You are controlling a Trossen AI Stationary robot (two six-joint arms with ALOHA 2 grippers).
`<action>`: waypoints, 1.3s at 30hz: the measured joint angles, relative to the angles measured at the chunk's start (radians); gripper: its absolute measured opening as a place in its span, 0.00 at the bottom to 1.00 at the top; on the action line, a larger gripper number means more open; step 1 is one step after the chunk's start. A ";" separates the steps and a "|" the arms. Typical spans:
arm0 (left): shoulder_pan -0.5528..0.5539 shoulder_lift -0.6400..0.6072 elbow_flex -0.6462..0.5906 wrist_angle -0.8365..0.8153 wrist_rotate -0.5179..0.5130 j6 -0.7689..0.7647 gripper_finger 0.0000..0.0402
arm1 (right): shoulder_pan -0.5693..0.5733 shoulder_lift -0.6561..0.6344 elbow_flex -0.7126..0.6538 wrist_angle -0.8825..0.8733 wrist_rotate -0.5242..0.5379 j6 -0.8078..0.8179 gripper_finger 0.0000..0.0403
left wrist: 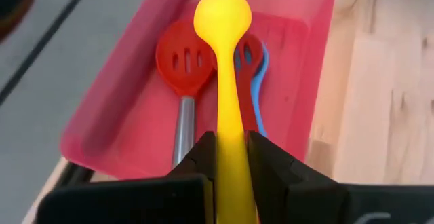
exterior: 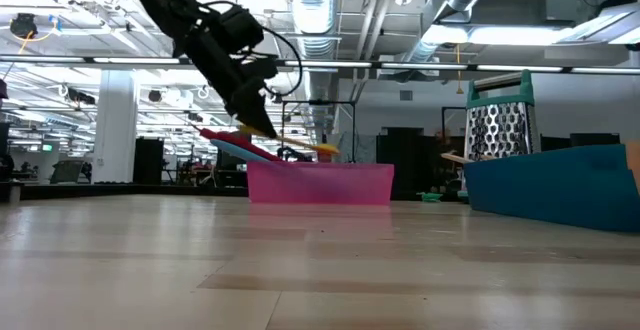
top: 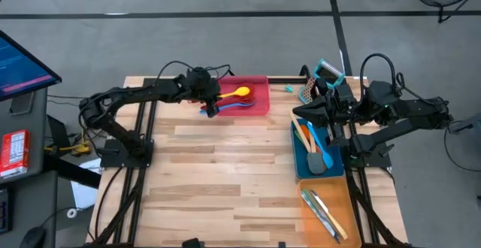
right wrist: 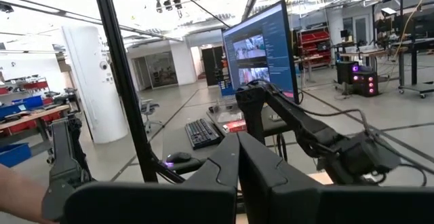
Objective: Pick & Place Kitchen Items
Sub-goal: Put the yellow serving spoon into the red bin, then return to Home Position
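High view: the tabletop [top: 225,180] is pale wood planks, set on a grey floor crossed by dark lines, with a monitor [top: 22,68] off its left side. The low view looks across the boards into an open hall of pillars, ceiling ducts and strip lights.

The left claw [top: 213,100] hangs over the left end of the red tray [top: 259,107] at the far edge, its fingers [left wrist: 203,159] closed tight on the handle of the yellow spoon [left wrist: 227,68]. The spoon's long axis runs left to right, with the bowl pointing right over the tray (in the low view it is tilted, the bowl end lower). Beneath it lie a red slotted turner [left wrist: 184,64], another red utensil and a blue one, roughly along the same line.

The right claw [top: 301,110] waits above the far end of the blue tray [top: 299,165], fingers pressed together and empty. The grater [top: 319,83] stands just beyond it.
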 joint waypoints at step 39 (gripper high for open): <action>-0.008 -0.967 0.001 -0.076 -0.116 -0.212 0.01 | -0.177 -0.021 -0.001 0.040 0.104 -0.147 0.00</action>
